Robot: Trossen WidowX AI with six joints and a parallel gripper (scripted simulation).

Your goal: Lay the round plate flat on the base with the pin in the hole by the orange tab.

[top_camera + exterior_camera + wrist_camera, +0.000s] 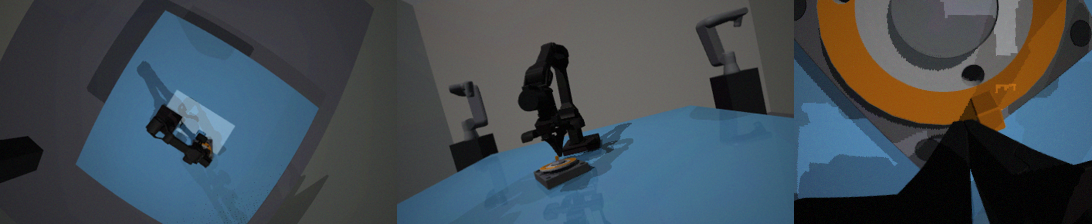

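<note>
The round plate (207, 146) (569, 161) (839, 65) has an orange rim and a grey middle around the grey post (944, 35). It sits on the dark square base (563, 178) (901, 141), with a dark gap under part of its rim. The orange tab (557, 158) (992, 119) stands up at the rim, and the dark hole (973, 74) lies just inward of it. The pin cannot be made out. My gripper (560, 155) (963, 129) is shut and empty. Its tips are at the rim, close beside the tab in the wrist view; contact is unclear.
The base has dark round recesses near its corners, one (1080, 33) at the right of the wrist view. My arm (179, 146) (545, 77) reaches over the base. Two grey arms on dark pedestals (474, 151) (738, 90) stand beyond the blue table (251, 85) (687, 166).
</note>
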